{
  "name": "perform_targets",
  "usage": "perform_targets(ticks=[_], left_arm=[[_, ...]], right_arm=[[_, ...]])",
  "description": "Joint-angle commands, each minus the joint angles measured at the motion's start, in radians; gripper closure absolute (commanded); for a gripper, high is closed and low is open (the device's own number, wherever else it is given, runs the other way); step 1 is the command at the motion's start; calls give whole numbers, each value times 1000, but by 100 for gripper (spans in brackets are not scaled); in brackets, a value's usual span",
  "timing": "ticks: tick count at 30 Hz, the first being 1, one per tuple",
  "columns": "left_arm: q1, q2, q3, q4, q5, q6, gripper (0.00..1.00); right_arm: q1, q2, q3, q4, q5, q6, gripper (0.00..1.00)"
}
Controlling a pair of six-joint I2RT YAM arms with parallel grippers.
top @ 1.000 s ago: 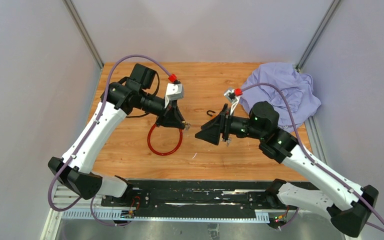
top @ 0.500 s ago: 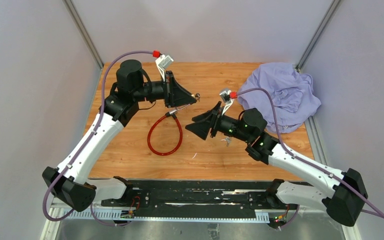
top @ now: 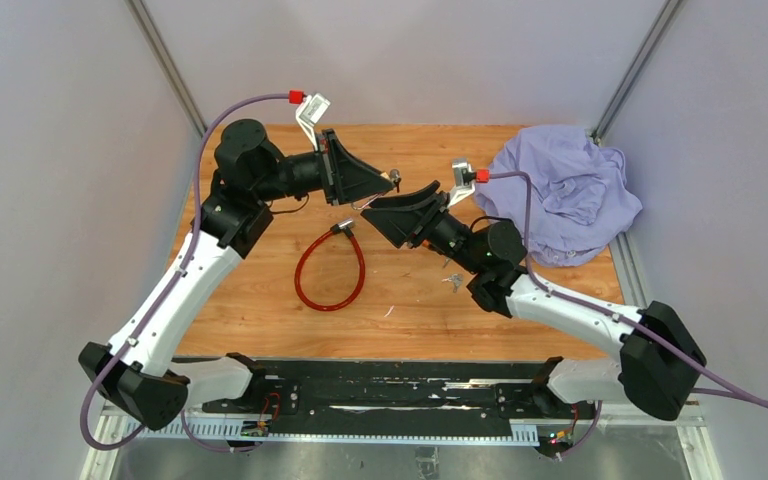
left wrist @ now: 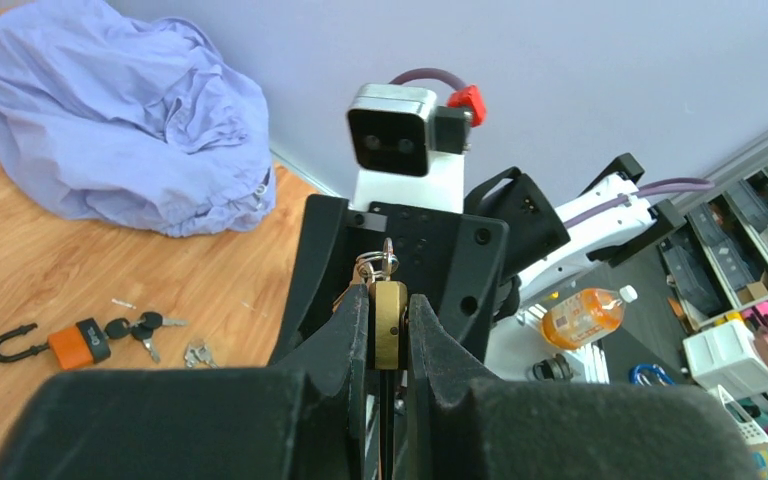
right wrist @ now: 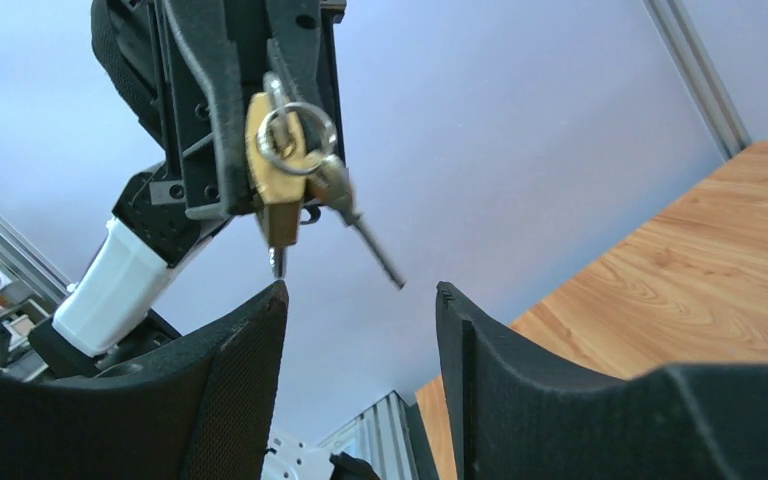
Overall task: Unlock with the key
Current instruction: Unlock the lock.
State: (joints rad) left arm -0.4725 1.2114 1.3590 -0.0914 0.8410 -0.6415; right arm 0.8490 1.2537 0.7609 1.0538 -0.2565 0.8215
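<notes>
While the left gripper [top: 385, 181] pinches the brass padlock [left wrist: 390, 325] flat between its 2 fingers, the lock hangs in the air above the far middle of the desk [top: 260, 300]. It is well apart from the red cable loop [top: 330, 270], which lies nearer the desk's left edge. A key ring [right wrist: 296, 131] sits on the padlock's outer end, and 1 key [right wrist: 365, 226] dangles from it, slanting toward the right arm. Whether the small stub under the lock body is another key is too fine to tell.

The right gripper [right wrist: 360, 300] sits just below that key with its jaws spread and nothing between them. To do this step well, I judge it should close on the key's head, not the thin blade, and only once the blade lies between the pads. A loose key can swing away, so a slow approach is safer. The left grip must not slacken.

A purple cloth [top: 565, 195] fills the far right corner.
</notes>
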Motion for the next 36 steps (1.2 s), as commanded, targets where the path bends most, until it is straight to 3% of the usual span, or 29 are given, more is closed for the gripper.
perform_targets(ticks=[1, 11, 14, 29, 36], left_arm=[[8, -38, -29, 73, 3, -33, 97], [15, -58, -61, 102, 23, -40, 97], [16, -56, -49, 114, 38, -45, 97], [16, -59, -36, 140, 49, -59, 96], [17, -59, -32, 141, 50, -63, 96]], right_arm=[[17, 50, 63, 165, 20, 85, 46], [24, 80, 97, 234, -80, 114, 49], [29, 80, 134, 116, -169, 98, 50], [54, 0, 53, 180, -157, 51, 50], [68, 22, 70, 153, -37, 39, 61]])
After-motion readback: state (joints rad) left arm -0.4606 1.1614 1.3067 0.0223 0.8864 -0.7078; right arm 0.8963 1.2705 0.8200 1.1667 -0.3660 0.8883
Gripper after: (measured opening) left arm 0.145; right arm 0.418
